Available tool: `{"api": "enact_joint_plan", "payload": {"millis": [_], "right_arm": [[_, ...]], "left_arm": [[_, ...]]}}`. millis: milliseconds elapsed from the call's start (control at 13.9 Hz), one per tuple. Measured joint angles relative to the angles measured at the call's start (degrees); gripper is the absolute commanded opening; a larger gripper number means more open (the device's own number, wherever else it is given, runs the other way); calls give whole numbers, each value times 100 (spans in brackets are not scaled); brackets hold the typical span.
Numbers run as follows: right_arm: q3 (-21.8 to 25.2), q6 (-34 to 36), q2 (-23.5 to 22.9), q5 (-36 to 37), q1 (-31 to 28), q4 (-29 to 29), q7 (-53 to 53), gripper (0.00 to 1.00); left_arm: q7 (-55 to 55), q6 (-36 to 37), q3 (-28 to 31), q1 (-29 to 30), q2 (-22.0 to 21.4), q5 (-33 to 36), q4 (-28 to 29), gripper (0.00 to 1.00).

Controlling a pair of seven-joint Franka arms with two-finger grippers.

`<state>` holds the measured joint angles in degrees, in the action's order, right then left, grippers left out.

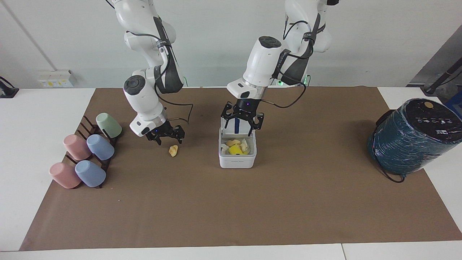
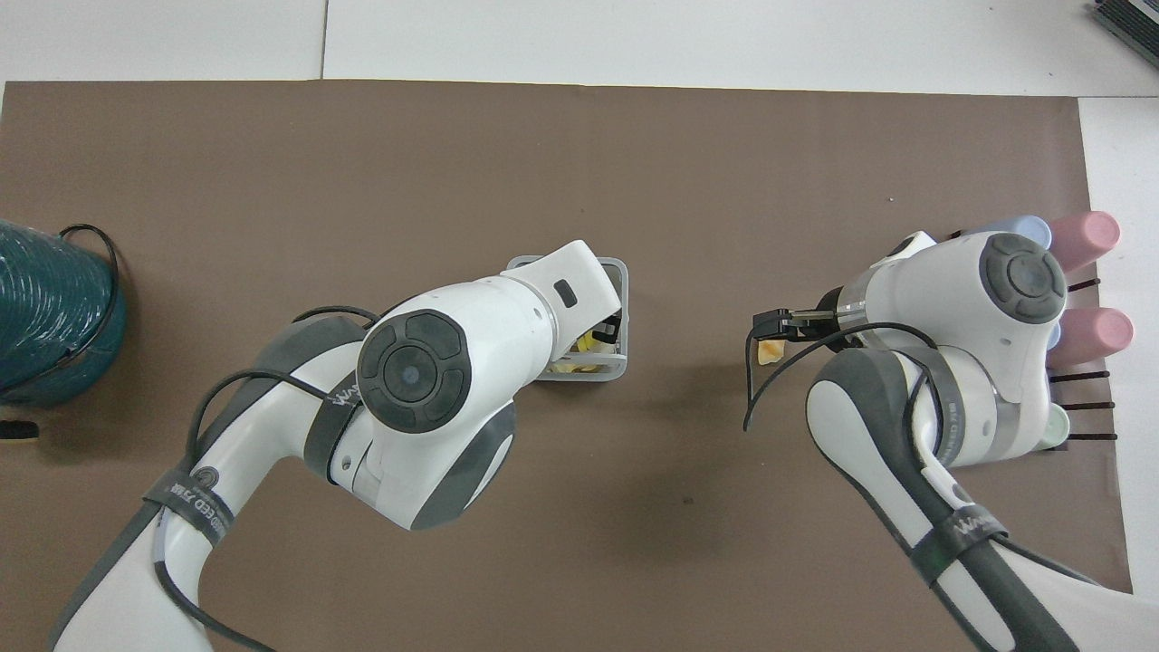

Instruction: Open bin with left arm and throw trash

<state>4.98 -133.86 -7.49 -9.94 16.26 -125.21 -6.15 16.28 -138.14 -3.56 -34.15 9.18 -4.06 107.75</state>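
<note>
The white bin [image 1: 237, 160] stands mid-table with its lid [image 1: 244, 128] up, blue strip showing. Inside lie pale tan scraps and the yellow piece [image 1: 234, 149]. My left gripper [image 1: 241, 124] hangs open and empty just over the bin, in front of the lid. In the overhead view the left arm covers most of the bin [image 2: 619, 272]. One tan lump [image 1: 173, 150] lies on the mat toward the right arm's end, also seen from overhead [image 2: 771, 349]. My right gripper [image 1: 166, 136] is open, low over the mat, right above the lump.
A dark rack with several pastel cups [image 1: 86, 155] sits at the right arm's end. A big dark teal cylinder [image 1: 411, 137] stands at the left arm's end. The brown mat [image 1: 231, 209] covers the table.
</note>
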Motion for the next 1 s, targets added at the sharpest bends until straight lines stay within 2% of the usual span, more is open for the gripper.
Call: {"api": "enact_joint_plan", "payload": {"millis": [215,359,502,646,718,1005], "right_arm": [[-5,-421,-44,0,4,-260,0,81],[-5,-632,-92,0,4,-383,0,68],[-5,-818,-132,0,5,-449,-26,48],[-7,-1001,-172,0,42,-479,-109,13],[-8,-1043,-184,0,73,-482,-147,0],[-9,-1059,-193,0,95,-464,-382,0]], "left_arm": [[-10,390,94,255,-15,0,-21,100],[-21,760,128,575,-68,0,-31,100],[-40,1291,154,956,-227,1,-43,100],[-190,1806,168,1404,-469,20,-46,100],[-360,1991,173,1601,-589,34,-47,100],[-1089,2479,192,2366,-1140,78,-76,100]]}}
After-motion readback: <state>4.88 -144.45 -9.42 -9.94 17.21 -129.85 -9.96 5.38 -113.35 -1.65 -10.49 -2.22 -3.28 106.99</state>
